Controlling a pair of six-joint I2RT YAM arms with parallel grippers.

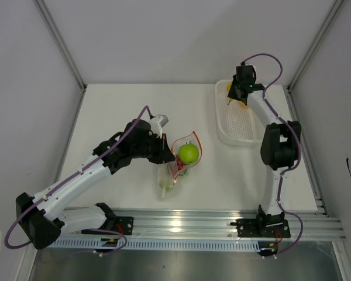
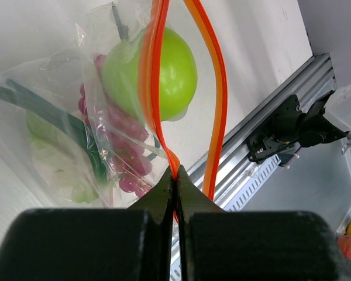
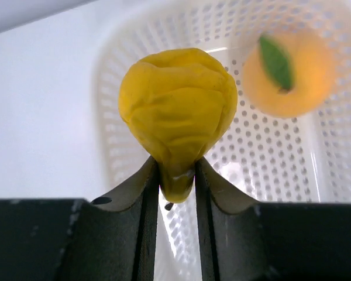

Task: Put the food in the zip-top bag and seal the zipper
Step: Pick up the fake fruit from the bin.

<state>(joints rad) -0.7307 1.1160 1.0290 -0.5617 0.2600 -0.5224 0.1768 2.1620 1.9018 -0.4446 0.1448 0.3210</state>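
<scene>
A white table (image 1: 123, 111) walled by pale panels lies under me. My left gripper (image 2: 176, 178) is pinched tight on the thin red-orange zipper strip (image 2: 154, 88) of the clear crinkly zip-top bag (image 1: 174, 170), whose mouth gapes. Inside are a green apple (image 2: 178, 70), reddish-purple bits (image 2: 126, 146) and green stalks (image 2: 41, 108). My right gripper (image 3: 176, 175) clamps the narrow end of a lumpy yellow piece (image 3: 175, 99) above the white perforated plastic basket (image 3: 251, 175), where an orange-yellow round fruit (image 3: 289, 73) lies.

The orange-yellow round fruit (image 3: 289, 73) is blurred in the right wrist view; the white basket (image 3: 134, 70) is cut by its edges. From above, the right gripper (image 1: 235, 98) hides most of the yellow piece (image 1: 229, 88) — the zip-top bag (image 1: 165, 182)'s lower contents are too small to tell.
</scene>
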